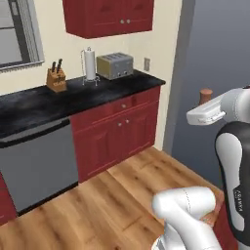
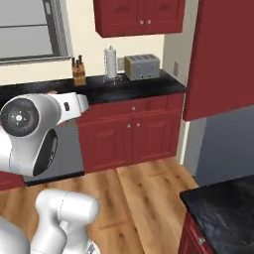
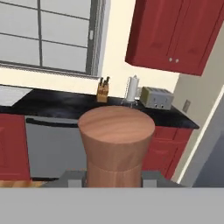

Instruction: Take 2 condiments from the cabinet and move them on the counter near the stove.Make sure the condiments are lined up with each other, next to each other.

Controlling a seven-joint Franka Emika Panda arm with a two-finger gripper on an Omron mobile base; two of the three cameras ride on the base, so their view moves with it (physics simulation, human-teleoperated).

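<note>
My gripper (image 3: 114,178) is shut on the terracotta-brown shaker (image 3: 116,146), which stands upright and close in the hand view, its paler round top facing the camera. In the left base view the shaker's top (image 1: 206,93) pokes up above the white hand at the right, high over the wooden floor. A tall dark red cabinet panel (image 2: 223,59) hangs at the right of the right base view. Below it lies a corner of black stone counter (image 2: 223,208) on a red base. The stove is out of view.
Across the floor runs another black worktop (image 1: 73,97) on red base cabinets with a grey dishwasher (image 1: 39,161). On it stand a knife block (image 1: 56,79), a paper-towel holder (image 1: 90,66) and a toaster (image 1: 115,65). A red wall cabinet (image 1: 110,17) hangs above; a window (image 3: 48,33) is to the left.
</note>
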